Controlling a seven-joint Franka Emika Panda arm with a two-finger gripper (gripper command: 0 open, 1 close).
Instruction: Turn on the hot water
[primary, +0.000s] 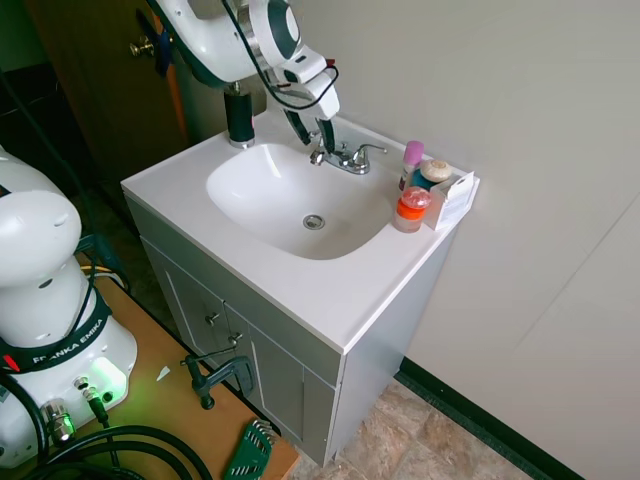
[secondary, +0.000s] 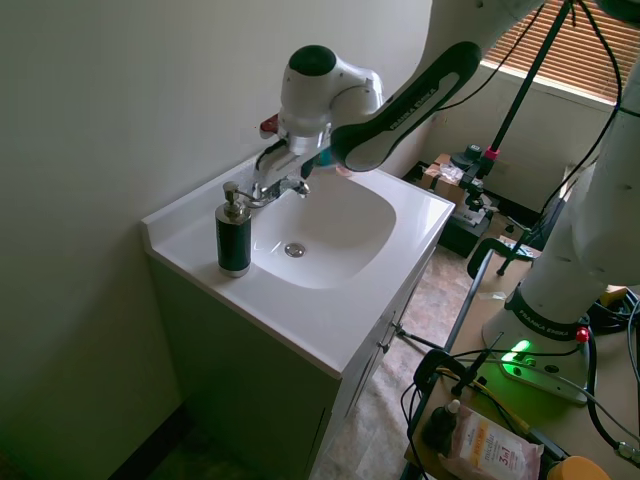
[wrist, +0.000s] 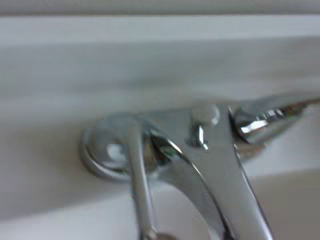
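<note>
Just above the tap, the pincer hangs fingers-down over the handle nearest the black pump bottle. Both outside views show the two dark fingers close around that lever, but neither makes clear whether they pinch it or merely flank it, so I cannot tell how they stand. The chrome faucet sits at the back of the white sink, against the wall, its short spout reaching over the basin. Its handle on the pincer's side shows in the wrist view as a slim shiny bar swung forward beside the spout; the other handle points away toward the toiletries crowded at the counter's far corner. No water shows at the spout or round the drain, so the turning looks not yet done or barely begun.

The chief risk, as I judge it, is slipping: the lever is thin, smooth and polished, and fingers pushing off-centre could slide past its tip without rotating it. A push aimed too low could jam the fingers against the spout or the counter. The two handles also look alike, so the wrong one would bring cold water.
</note>
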